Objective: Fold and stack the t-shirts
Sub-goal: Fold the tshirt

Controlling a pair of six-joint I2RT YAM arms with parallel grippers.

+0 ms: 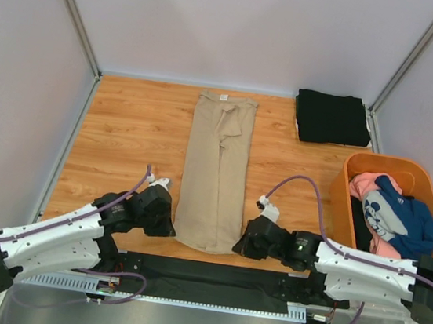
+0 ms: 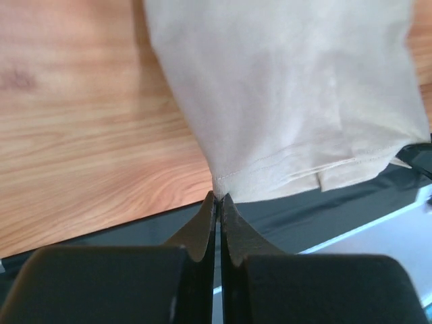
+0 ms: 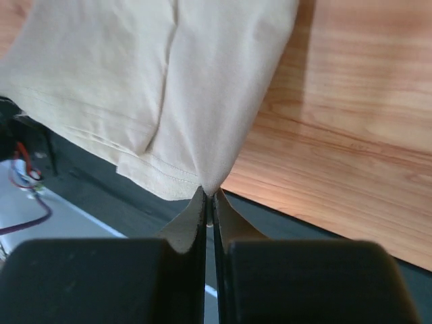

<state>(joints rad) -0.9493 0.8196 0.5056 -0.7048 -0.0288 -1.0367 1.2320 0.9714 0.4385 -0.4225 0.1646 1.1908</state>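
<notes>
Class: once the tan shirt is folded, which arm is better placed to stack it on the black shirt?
Probably the right. The black shirt lies at the far right, on that arm's side; the right claw pinches the hem of the tan shirt, as does the left claw.

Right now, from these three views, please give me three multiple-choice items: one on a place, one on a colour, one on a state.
1. Where on the table lies the black shirt? A near left B far right C centre
2. The tub is: A green B white C orange
3. The left gripper is: A shut on the tan shirt B open C shut on nothing

Answers: B, it lies folded at the far right corner. C, its walls are orange. A, the closed jaws pinch the hem corner.
</notes>
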